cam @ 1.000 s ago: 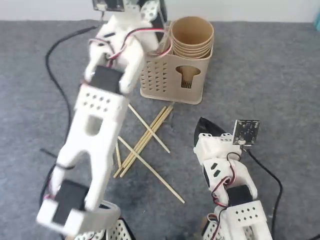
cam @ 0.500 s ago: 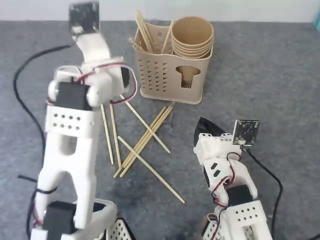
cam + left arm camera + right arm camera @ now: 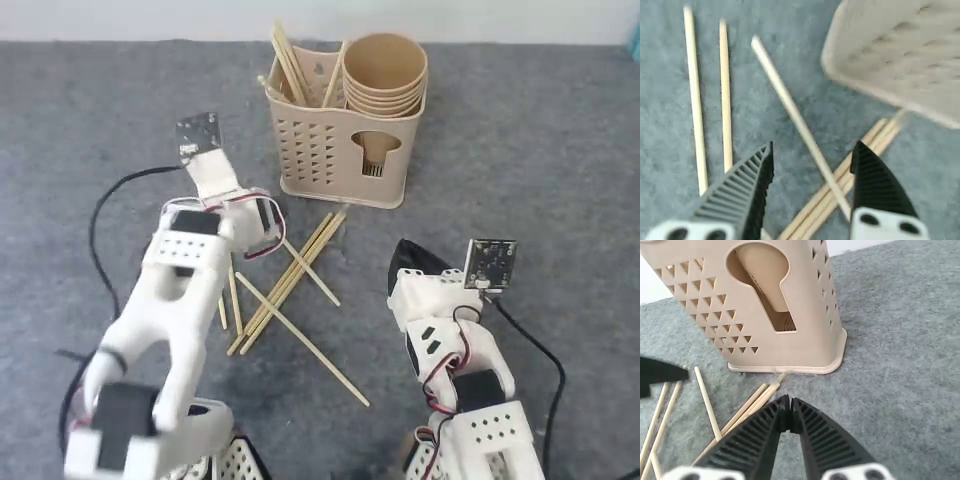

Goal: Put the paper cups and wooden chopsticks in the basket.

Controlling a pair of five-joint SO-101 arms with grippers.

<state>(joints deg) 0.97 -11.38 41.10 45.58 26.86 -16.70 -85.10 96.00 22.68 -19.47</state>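
Note:
A beige perforated basket (image 3: 340, 150) stands at the back of the mat. It holds a stack of paper cups (image 3: 385, 65) and several wooden chopsticks (image 3: 290, 65) standing upright. Several loose chopsticks (image 3: 290, 285) lie crossed in front of it. My left arm (image 3: 190, 270) hangs over their left part. In the left wrist view my left gripper (image 3: 810, 155) is open and empty above a diagonal chopstick (image 3: 795, 120), with two parallel chopsticks (image 3: 707, 100) beside it. My right gripper (image 3: 410, 255) (image 3: 789, 412) is shut and empty, low on the mat, pointing at the basket (image 3: 765, 305).
Grey carpet covers the table. A black cable (image 3: 100, 230) loops on the left beside the left arm. Open carpet lies to the right of the basket and behind the right arm.
The left arm drew back from over the basket and came down over the loose chopsticks. Chopsticks now stand in the basket's left compartment. The right arm has not moved.

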